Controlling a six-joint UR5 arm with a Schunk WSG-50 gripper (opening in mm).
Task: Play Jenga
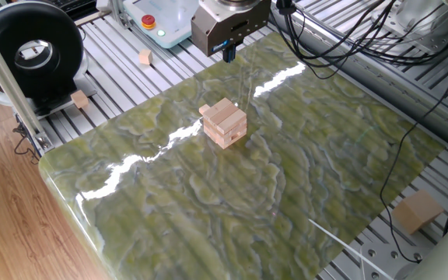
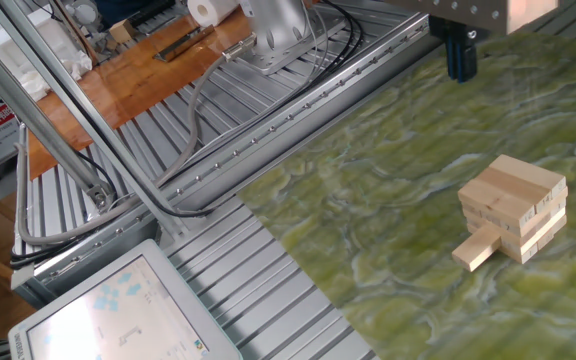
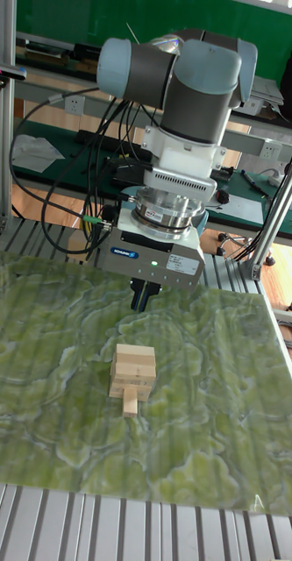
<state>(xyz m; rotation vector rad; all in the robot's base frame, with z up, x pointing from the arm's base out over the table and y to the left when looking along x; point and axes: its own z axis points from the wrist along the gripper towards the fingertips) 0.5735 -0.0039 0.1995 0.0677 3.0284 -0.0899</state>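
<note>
Step in hand looks like the approach/reposition phase, nothing engaged yet. Jenga tower [image 1: 225, 123] stands upright on the green marbled table [image 1: 309, 179], roughly mid-slab, crossed layers intact. One block [image 2: 476, 249] in a low layer sticks well out of the tower's face, resting on or just above the table in the other fixed view; it's the obvious candidate to finish extracting. Gripper [image 1: 229, 54] hangs high, roughly above the tower, well apart from the tower and higher than its top. In the tall fixed view it hangs roughly over the tower, fingers [image 3: 140, 296] pointing straight down. Claw state: the dark fingers read as two in the tall view, a narrow gap visible between them, so I judge them nearly closed with nothing in them, touching nothing. Next move, my read: shift it to the protruding block's side of the tower, drop to the height of the protruding block, and either spread the jaws to pinch that block's end or push/pull along its long axis. Needs to stay aligned with that axis; a sideways nudge would likely shear the layers above. Loose small cubes [image 1: 145, 57] lie off the slab beyond the gripper, no interference.
</note>
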